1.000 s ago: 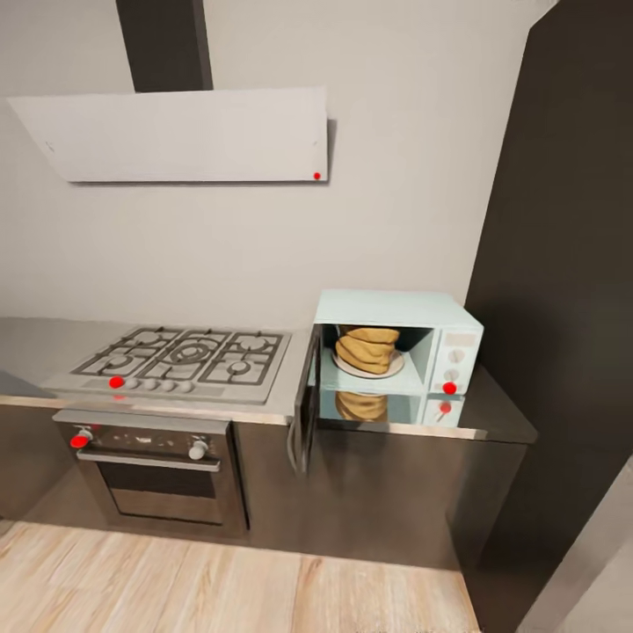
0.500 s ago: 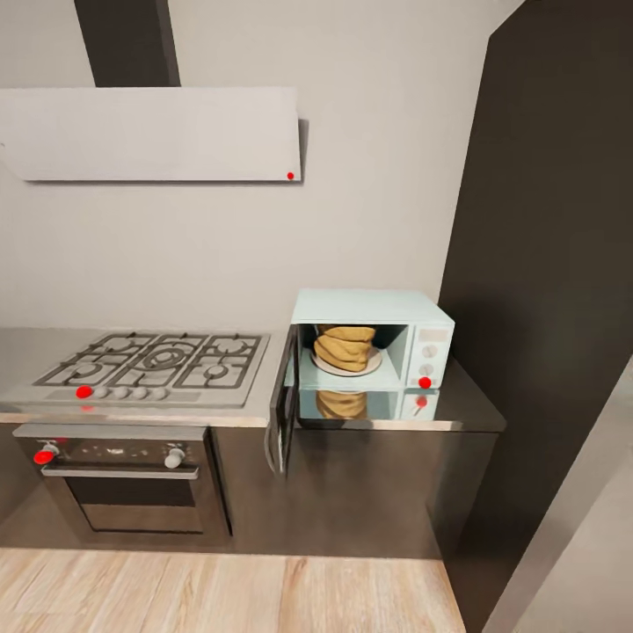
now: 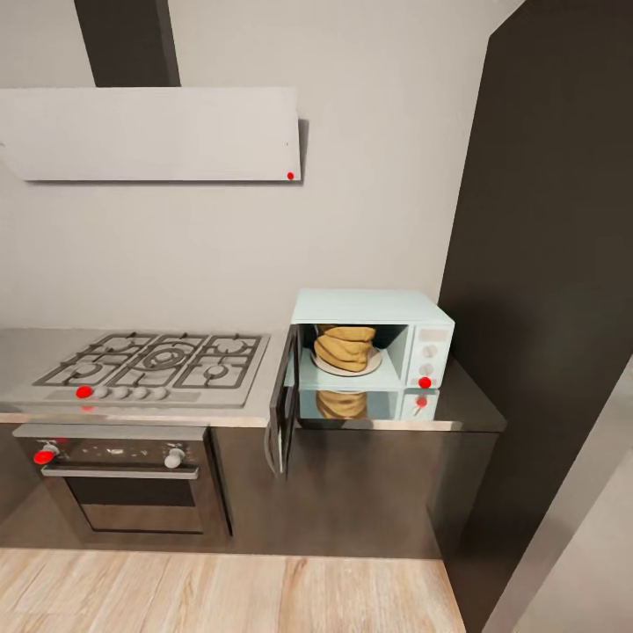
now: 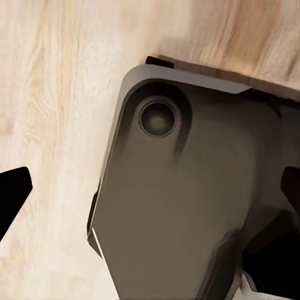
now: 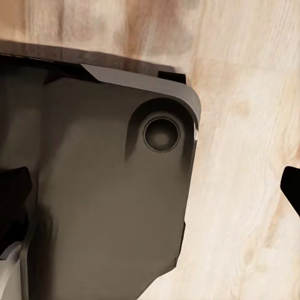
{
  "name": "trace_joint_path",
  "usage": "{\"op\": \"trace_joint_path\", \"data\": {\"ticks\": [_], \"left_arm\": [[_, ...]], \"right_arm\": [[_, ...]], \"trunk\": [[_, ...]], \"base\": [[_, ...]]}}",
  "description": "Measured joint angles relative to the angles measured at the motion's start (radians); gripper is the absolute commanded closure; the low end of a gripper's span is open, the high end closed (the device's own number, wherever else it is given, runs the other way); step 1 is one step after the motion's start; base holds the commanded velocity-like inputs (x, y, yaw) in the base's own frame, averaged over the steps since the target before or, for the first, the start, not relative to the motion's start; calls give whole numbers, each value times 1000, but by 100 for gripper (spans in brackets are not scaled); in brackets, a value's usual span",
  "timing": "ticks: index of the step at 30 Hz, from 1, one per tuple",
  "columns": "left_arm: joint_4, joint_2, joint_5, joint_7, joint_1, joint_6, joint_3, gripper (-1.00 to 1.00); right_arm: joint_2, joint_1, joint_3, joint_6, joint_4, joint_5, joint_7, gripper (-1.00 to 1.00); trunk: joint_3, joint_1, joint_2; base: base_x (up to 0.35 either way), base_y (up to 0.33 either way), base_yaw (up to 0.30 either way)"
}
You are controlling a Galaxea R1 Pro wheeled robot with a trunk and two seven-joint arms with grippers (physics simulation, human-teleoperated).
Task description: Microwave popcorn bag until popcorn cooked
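So the jaws first: both arms hang down by the robot's base, and each wrist camera looks past dark fingertip edges at the base (image 4: 181, 206) and the wood floor (image 4: 50, 94). On the left one black fingertip (image 4: 12, 200) pokes in at one edge and a dark bit shows at the far edge, nothing between them, so those jaws look spread wide and empty. Same on the right, a dark tip (image 5: 15, 187) on one side, another at the opposite edge, base and floor in between: wide and empty too.

Moving out to the head view: the popcorn bag (image 3: 345, 347) is already sitting inside the microwave (image 3: 374, 343), on a pale round plate in the cavity. You can see its reflection in the shiny counter (image 3: 475, 409) just below. The microwave door (image 3: 283, 413) is swung fully open toward the hob (image 3: 149, 360), which sits beside it over the black oven (image 3: 123, 479).

My read on progress: fetching and loading the bag is done. What's left is shutting the door and starting the microwave (there's a red dot by the lower knob (image 3: 425, 382)), then waiting for it to cook. Can't tell whether any popcorn is in the bag, too small to see.
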Motion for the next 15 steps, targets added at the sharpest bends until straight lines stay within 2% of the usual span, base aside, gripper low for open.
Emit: {"op": "trace_joint_path", "data": {"ticks": [3, 7, 8, 9, 10, 12, 13, 14, 15], "left_arm": [[-17, 4, 7, -7, 0, 17, 2, -100], [-40, -3, 11, -6, -5, 40, 2, -100], [-139, -6, 8, -7, -13, 346, 2, -100], [-280, -11, 9, -6, -47, 606, 2, -100], [-482, -19, 8, -5, -83, 649, 2, -100], [-1007, -45, 10, -4, -200, 709, 0, -100], [-1271, -56, 10, -5, -233, 735, -2, -100], [-1322, -72, 10, -5, -287, 768, -3, -100], [-1322, -84, 10, -5, -317, 785, -4, -100]], "right_arm": [[0, 0, 0, 0, 0, 0, 0, -100], [0, 0, 0, -1, 0, 0, 0, -100], [0, 0, -1, -1, 0, -1, -1, -100], [0, 0, -1, -1, 0, -1, -1, -100], [0, 0, -2, -2, 0, -1, -1, -100], [0, 0, -3, -2, 0, -1, -1, -100], [0, 0, -3, -2, 0, -2, -1, -100], [0, 0, -3, -2, 0, -2, -1, -100], [-1, 0, -3, -1, 0, -2, -1, -100]], "trunk": [[0, 0, 0], [0, 0, 0], [0, 0, 0], [0, 0, 0], [0, 0, 0], [0, 0, 0], [1, 0, 0], [0, 0, 0], [0, 0, 0]], "base": [[0, 0, 0], [0, 0, 0], [0, 0, 0], [0, 0, 0], [0, 0, 0], [0, 0, 0], [0, 0, 0], [0, 0, 0], [0, 0, 0]]}}
